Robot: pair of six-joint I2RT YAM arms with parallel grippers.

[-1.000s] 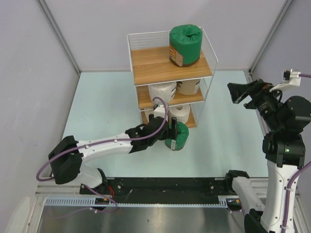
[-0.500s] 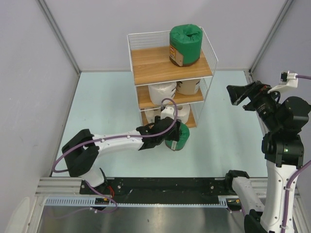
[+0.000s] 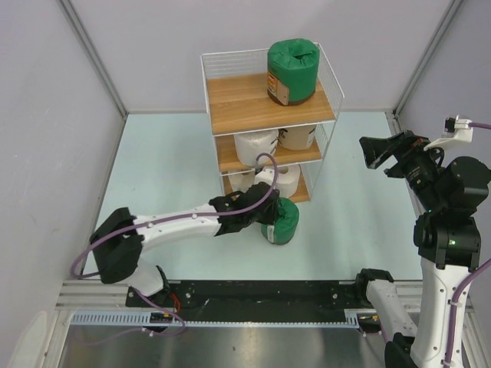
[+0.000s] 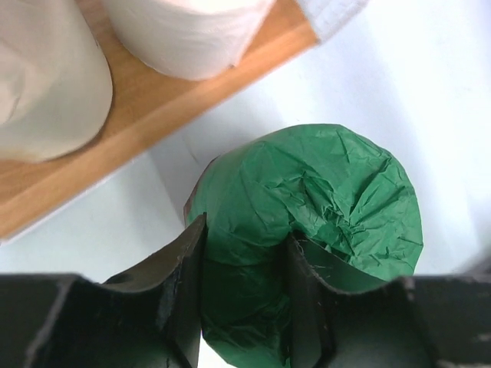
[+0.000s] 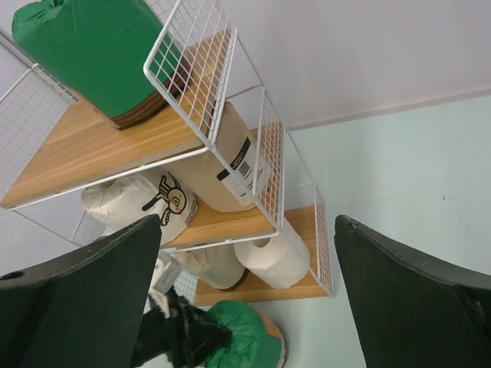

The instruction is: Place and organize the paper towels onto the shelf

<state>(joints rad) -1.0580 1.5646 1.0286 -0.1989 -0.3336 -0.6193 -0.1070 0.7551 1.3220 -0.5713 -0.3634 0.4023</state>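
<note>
The last dark green paper towel roll (image 3: pixel 282 221) is located on the tabletop (image 3: pixel 169 169), just in front of the bottom board of the shelf (image 3: pixel 238 103). Its wrapper is pinched by the left end effector (image 4: pixel 244 253), with the arm stretched low and forward. The pickup is judged to be in hand. A lift over the wire rail to the top board is called for next. The right end effector (image 5: pixel 249 222) is held spread, raised well apart.

Three-board wire shelf (image 3: pixel 217 92); green roll (image 3: pixel 292 70) on top; cream roll (image 3: pixel 255 144) and tan roll (image 3: pixel 298 138) mid-tier; two cream rolls (image 3: pixel 284 180) lowest; second green roll (image 3: pixel 281 221) just in front.
</note>
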